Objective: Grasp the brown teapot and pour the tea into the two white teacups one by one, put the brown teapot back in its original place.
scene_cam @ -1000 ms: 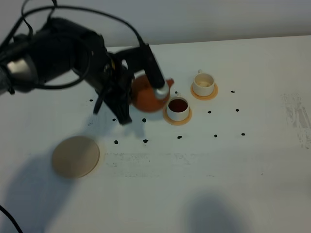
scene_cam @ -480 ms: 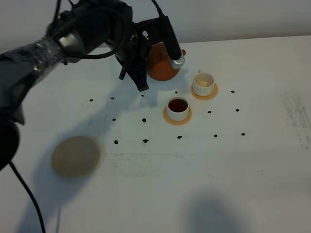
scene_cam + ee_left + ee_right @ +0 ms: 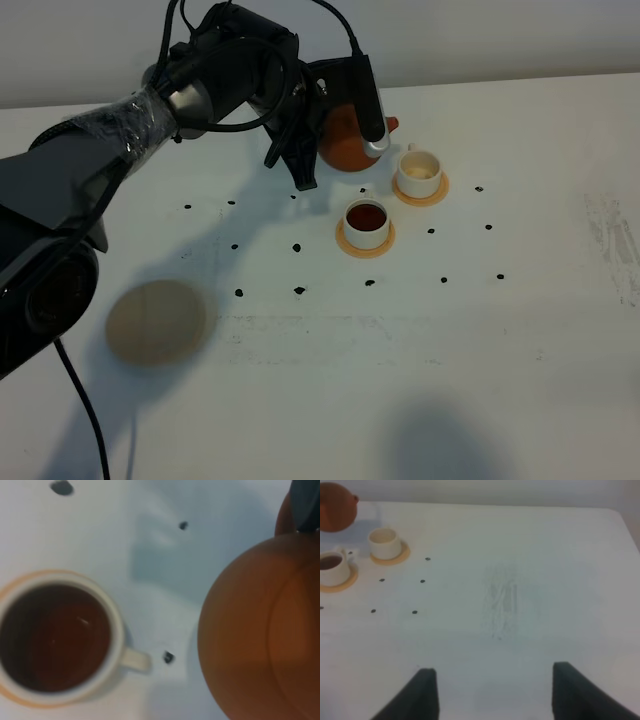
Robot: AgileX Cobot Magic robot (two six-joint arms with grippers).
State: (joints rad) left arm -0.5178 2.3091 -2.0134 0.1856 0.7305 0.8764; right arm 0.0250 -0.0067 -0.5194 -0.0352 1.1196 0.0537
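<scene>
My left gripper (image 3: 337,150) is shut on the brown teapot (image 3: 347,143) and holds it above the table at the back. The spout (image 3: 393,124) points toward the far white teacup (image 3: 419,173), whose inside looks pale. The near white teacup (image 3: 367,222) holds dark tea (image 3: 367,215), and each cup stands on an orange-tan coaster. The left wrist view shows the teapot (image 3: 265,630) beside the filled teacup (image 3: 55,637), with a dark finger (image 3: 305,502) at the edge. The beige disc (image 3: 156,321), the original place, lies bare at the front left. My right gripper (image 3: 497,695) stands open over bare table; teapot (image 3: 336,511) and both cups (image 3: 385,542) (image 3: 332,567) lie far from it.
Small black dots (image 3: 299,290) are scattered on the white table (image 3: 400,360) around the cups. A scuffed patch (image 3: 610,240) marks the table's right side. The left arm (image 3: 120,110) stretches across the back left. The right arm does not show in the exterior high view.
The left arm has carried the teapot away from the filled near cup, back and to the right, until its spout is close to the far cup. Cups and disc have not moved.
</scene>
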